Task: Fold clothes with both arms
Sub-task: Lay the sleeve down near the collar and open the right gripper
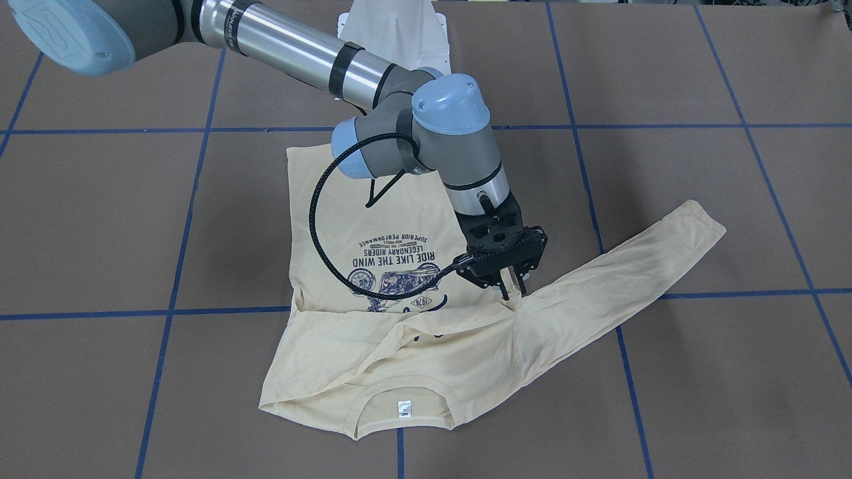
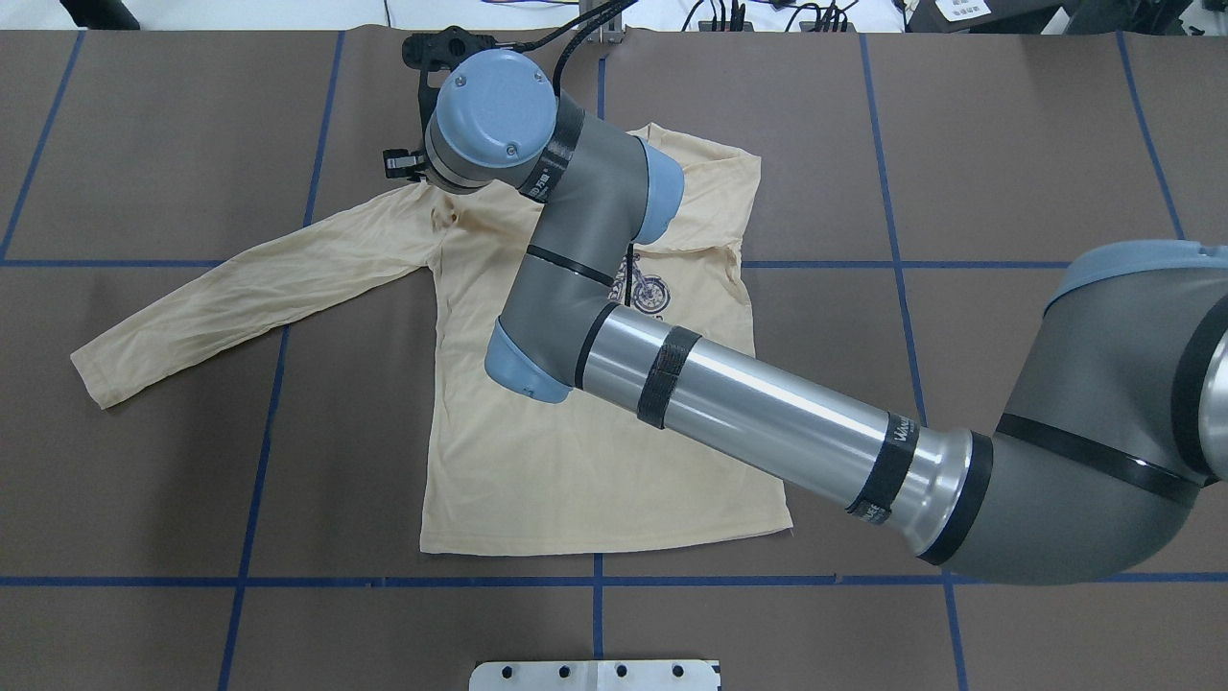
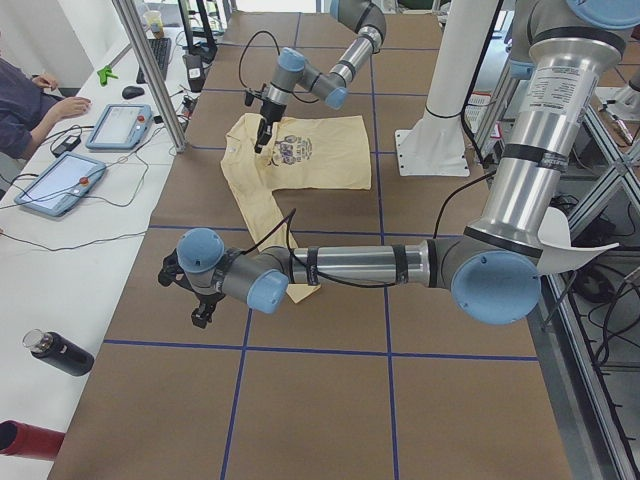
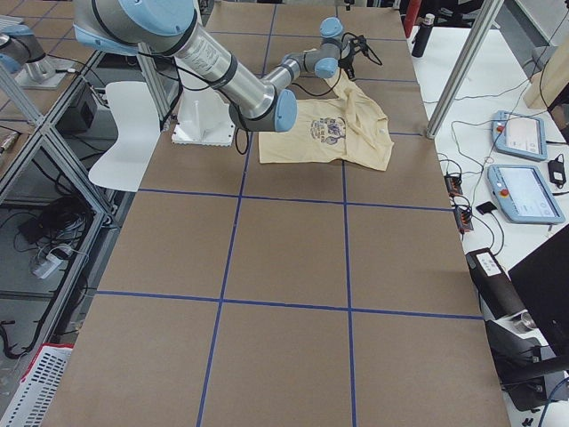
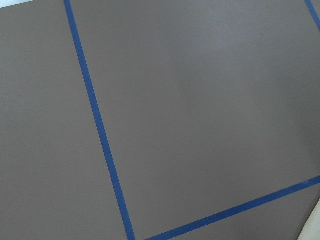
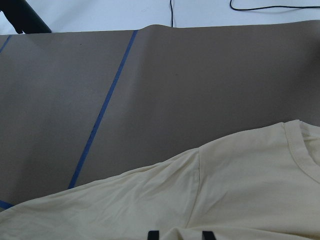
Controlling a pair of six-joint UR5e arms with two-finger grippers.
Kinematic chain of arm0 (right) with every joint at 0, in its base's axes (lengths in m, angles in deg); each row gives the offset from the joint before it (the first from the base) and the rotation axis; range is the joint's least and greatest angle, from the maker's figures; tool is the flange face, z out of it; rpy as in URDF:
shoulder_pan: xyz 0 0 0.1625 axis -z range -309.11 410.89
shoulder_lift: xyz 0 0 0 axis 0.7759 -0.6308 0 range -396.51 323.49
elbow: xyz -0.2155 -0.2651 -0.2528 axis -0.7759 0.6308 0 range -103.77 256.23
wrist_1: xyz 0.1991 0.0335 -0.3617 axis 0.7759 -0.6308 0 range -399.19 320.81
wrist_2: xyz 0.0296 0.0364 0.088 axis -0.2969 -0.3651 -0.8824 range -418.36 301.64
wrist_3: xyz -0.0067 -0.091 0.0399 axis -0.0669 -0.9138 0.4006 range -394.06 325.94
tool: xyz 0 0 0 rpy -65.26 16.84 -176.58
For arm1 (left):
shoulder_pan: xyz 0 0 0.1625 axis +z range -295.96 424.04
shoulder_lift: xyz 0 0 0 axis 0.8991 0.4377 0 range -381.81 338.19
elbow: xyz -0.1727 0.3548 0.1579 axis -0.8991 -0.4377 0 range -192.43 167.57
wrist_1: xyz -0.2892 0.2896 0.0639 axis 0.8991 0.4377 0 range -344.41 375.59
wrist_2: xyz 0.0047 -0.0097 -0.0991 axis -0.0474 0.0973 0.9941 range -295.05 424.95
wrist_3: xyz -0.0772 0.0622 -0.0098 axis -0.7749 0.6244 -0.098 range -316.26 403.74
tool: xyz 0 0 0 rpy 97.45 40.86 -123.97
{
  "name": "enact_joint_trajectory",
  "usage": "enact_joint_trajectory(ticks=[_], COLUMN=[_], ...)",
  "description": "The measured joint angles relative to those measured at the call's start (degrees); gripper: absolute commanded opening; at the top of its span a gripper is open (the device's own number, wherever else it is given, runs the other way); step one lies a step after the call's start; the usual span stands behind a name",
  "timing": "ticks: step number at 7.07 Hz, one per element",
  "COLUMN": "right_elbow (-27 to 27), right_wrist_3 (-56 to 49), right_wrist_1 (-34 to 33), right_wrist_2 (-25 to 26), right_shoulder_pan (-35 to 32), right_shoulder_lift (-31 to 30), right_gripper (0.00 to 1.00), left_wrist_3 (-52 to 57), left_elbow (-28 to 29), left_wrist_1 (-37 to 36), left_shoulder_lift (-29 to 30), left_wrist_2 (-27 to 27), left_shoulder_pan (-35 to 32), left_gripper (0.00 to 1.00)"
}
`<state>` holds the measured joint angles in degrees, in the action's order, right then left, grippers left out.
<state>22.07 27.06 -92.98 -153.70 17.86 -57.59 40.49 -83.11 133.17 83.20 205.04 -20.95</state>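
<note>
The cream-yellow long-sleeved shirt [image 1: 399, 372] lies print-up on the brown table, collar toward the operators' side. One sleeve [image 1: 632, 266] stretches out flat to the robot's left. The other shoulder is folded in over the body. My right arm reaches across the shirt. Its gripper [image 1: 513, 289] stands at the seam where the stretched sleeve meets the body. The fingertips [image 6: 152, 234] are slightly apart and touch the cloth, which wrinkles toward them. My left gripper [image 3: 200, 318] hovers over bare table past the sleeve's cuff, and I cannot tell its state. The left wrist view holds mostly table and tape.
Blue tape lines [image 2: 595, 581] grid the brown table cover. The white pedestal base [image 2: 595, 675] stands at the robot's side. Along the far edge there is a white bench with tablets [image 3: 60, 180], a dark bottle [image 3: 60, 352], metal posts [image 3: 150, 80] and a person's hand [image 3: 60, 105].
</note>
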Motion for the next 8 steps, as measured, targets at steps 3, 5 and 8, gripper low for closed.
enact_joint_trajectory(ticks=[3, 5, 8], right_elbow=[0.2, -2.4, -10.9], right_wrist_3=[-1.2, -1.2, -1.2], right_wrist_1=[-0.4, -5.7, -22.7], right_wrist_2=[0.7, 0.5, -3.4], right_shoulder_pan=[0.1, -0.1, -1.4], right_shoulder_lift=[0.4, 0.4, -0.5], right_gripper=[1.0, 1.0, 1.0], left_wrist_3=[0.0, -3.0, -21.5], left_elbow=[0.4, 0.3, -3.7], left_wrist_1=[0.0, 1.7, 13.4], left_shoulder_lift=[0.1, -0.1, -3.7], left_wrist_2=[0.0, -0.1, -3.6], left_shoulder_pan=[0.0, 0.0, 2.2], left_gripper=[0.99, 0.99, 0.99])
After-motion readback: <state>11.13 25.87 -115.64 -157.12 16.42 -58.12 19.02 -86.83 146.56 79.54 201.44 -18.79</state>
